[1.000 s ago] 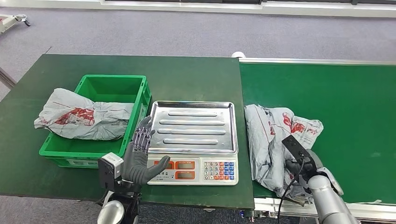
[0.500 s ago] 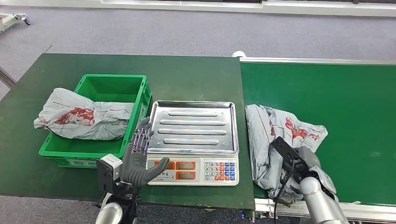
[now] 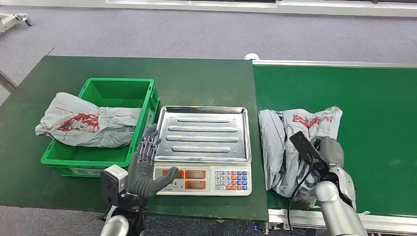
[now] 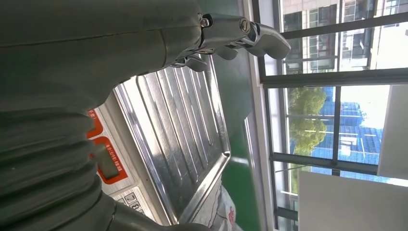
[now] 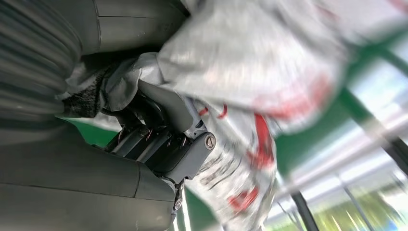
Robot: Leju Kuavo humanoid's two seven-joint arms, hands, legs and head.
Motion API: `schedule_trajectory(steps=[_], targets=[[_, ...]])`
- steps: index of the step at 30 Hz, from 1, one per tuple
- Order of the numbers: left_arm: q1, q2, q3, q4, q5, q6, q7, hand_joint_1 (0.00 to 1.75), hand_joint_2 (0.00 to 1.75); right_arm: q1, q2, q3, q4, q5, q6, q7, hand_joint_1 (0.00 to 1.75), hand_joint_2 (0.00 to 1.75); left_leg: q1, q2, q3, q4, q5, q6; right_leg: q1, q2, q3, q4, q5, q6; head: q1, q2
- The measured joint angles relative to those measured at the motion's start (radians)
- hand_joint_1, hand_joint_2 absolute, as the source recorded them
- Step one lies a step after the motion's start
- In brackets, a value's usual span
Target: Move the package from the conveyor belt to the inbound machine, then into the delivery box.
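1. Looking down from the head view, I see the right hand (image 3: 328, 160) at the lower right of the frame, on the package (image 3: 295, 142) lying on the green belt (image 3: 373, 108).
2. In the right wrist view the fingers (image 5: 159, 139) are curled into the grey plastic of the package (image 5: 240, 96), so I read this hand as clamped on it.
3. The package is crumpled, with red print facing up, and sits just right of the scale (image 3: 204, 147); its upper end lies toward the middle right of the frame.
4. The left hand (image 3: 146, 167) is at the lower centre-left, fingers spread and pointing up, holding nothing, in front of the scale's left corner.
5. In the left wrist view the fingers (image 4: 250, 36) hang over the steel tray (image 4: 178, 139) without touching anything I can make out.
6. The crate (image 3: 147, 105) stands on the dark table (image 3: 196, 78) at the left of the frame, just beside the scale.
7. 1 other bag (image 3: 83, 125) lies across the crate's left wall, partly inside, partly hanging over the table.
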Motion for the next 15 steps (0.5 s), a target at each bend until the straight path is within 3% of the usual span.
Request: schedule_trajectory(steps=[7,15], targets=[[0.0,-0.009,0.0,0.007,-0.008,0.029,-0.027,0.0,1.75,-0.043,0.005,0.034,-0.217,-0.051,-0.041,-0.046,1.75,1.75,0.0,0.0,-0.001,0.0,0.0,0.0,-0.001,0.0,0.0,0.0,0.0,0.0,0.0,0.0],[0.01,-0.012,0.0,0.007,-0.009,0.04,-0.035,0.0,1.75,-0.116,0.005,0.079,-0.245,-0.084,-0.041,-0.056,1.75,1.75,0.0,-0.001,-0.001,0.0,0.001,0.001,0.0,-0.001,0.0,0.0,0.0,0.0,0.0,0.0]])
